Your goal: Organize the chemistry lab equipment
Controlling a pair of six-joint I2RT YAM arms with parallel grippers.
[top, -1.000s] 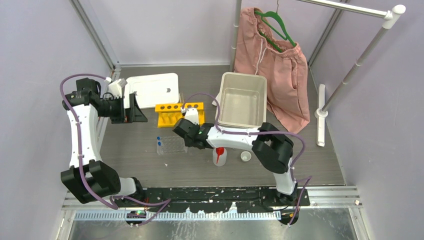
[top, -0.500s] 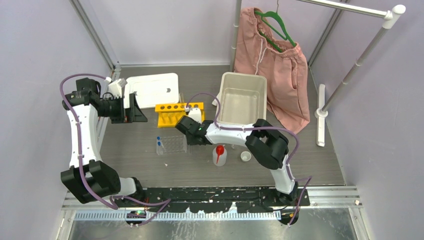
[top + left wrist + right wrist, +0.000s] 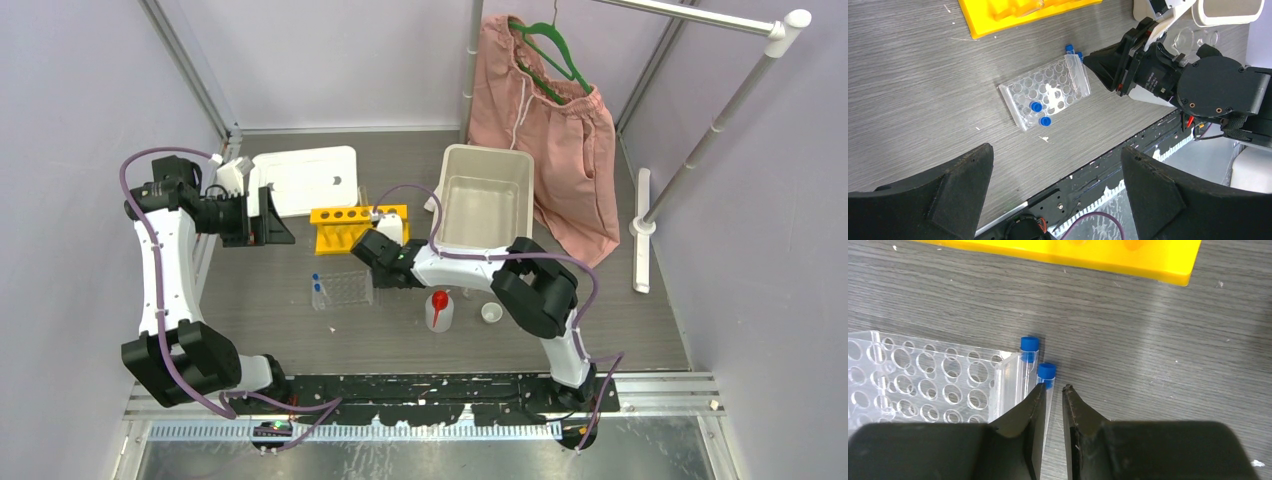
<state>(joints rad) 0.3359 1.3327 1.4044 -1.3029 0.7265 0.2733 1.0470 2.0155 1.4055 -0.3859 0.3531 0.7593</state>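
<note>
The clear grid rack (image 3: 345, 290) lies on the table in front of the yellow tube rack (image 3: 345, 225). Two blue-capped tubes (image 3: 1036, 106) stand in its near-left holes. Two more tubes (image 3: 1029, 347) lie flat against its right end. My right gripper (image 3: 1053, 387) is low over the outer lying tube (image 3: 1046, 371). Its jaws stand a narrow gap apart, with the tube partly under the left finger and bare table showing beside it. My left gripper (image 3: 1057, 150) is wide open and empty, held high at the left. The red-spouted bottle (image 3: 438, 310) and tiny white cup (image 3: 491, 313) stand near the front.
A beige bin (image 3: 520, 165) sits behind the right arm. A white tray (image 3: 300, 180) lies at the back left. Pink shorts (image 3: 550, 130) hang from a rail at the back right. A white bar (image 3: 641, 230) lies along the right side.
My right arm lowered its gripper a little at the right end of the clear rack. The left arm has not moved.
</note>
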